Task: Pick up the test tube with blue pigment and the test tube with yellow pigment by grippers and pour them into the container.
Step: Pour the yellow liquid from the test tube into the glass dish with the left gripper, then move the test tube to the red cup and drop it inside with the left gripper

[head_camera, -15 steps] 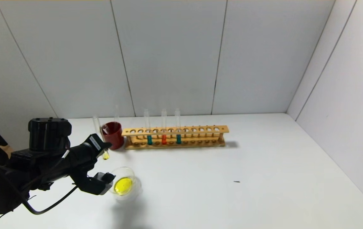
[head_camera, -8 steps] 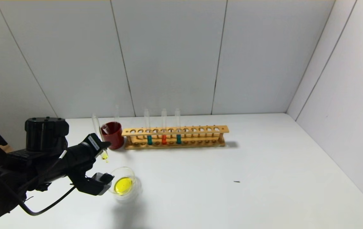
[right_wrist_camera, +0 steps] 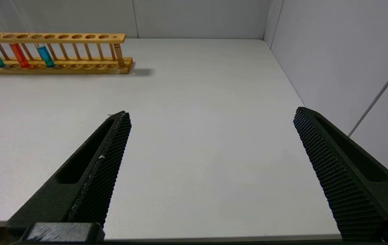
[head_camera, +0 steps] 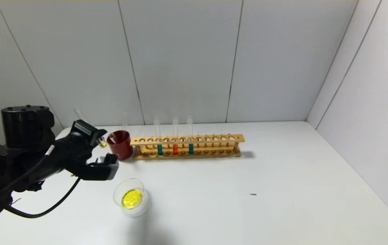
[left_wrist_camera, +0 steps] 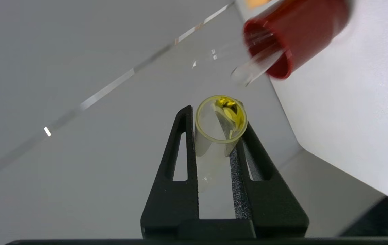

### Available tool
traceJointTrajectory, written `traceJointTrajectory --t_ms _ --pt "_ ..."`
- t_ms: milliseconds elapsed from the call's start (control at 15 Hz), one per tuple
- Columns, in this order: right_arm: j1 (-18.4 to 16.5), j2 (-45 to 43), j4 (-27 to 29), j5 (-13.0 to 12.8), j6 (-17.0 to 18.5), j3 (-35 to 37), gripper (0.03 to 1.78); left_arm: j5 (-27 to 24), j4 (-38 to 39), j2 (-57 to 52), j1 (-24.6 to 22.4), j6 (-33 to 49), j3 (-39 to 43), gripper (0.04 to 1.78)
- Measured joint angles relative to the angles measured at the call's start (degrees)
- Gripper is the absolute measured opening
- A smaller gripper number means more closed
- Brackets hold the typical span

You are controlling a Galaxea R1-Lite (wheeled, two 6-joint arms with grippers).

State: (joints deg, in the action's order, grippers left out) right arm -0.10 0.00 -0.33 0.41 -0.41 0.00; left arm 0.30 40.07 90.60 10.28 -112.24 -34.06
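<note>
Test tube with yellow pigment (head_camera: 93, 135) sits pinched in the left end effector (head_camera: 102, 149) at about nine o'clock in the head view, above the table (head_camera: 248, 190) and just beside the dark red cup (head_camera: 120, 144). Only a little yellow remains near its open mouth, likely because most has gone into the container (head_camera: 130, 198), a clear dish at about seven o'clock holding a yellow pool. A wooden rack (head_camera: 187, 147) near the centre holds two teal tubes (head_camera: 159, 149) and an orange tube (head_camera: 175, 148) upright, which keeps them from spilling. The tube looks headed for the cup, perhaps where emptied tubes go.

Left wrist view: the two black fingers (left_wrist_camera: 180, 177) press against the tube's sides, its open mouth facing the camera with yellow residue inside. The red cup lies at one o'clock, another clear tube (left_wrist_camera: 255, 66) poking from it.

Right wrist view: the right end effector (right_wrist_camera: 211, 143) hangs with its fingers spread wide and nothing between them, above bare table, well apart from the rack at eleven o'clock. It seems parked, free for the blue tube later.
</note>
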Motion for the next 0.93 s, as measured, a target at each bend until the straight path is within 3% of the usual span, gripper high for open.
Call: traceJointTrajectory --t_ms 267,667,933 --pt "0.0 0.0 0.0 0.0 0.0 0.0 1.75 4.2 -9.8 -4.2 -0.1 18.3 -7.5 0.32" --pt "0.0 0.0 0.0 0.0 0.0 0.0 1.75 3.0 -32.1 -8.4 -0.1 56.4 -24.5 0.32" --pt "0.0 0.0 0.0 0.0 0.0 0.0 1.75 1.4 -35.4 -9.5 -1.2 81.8 -30.0 0.32"
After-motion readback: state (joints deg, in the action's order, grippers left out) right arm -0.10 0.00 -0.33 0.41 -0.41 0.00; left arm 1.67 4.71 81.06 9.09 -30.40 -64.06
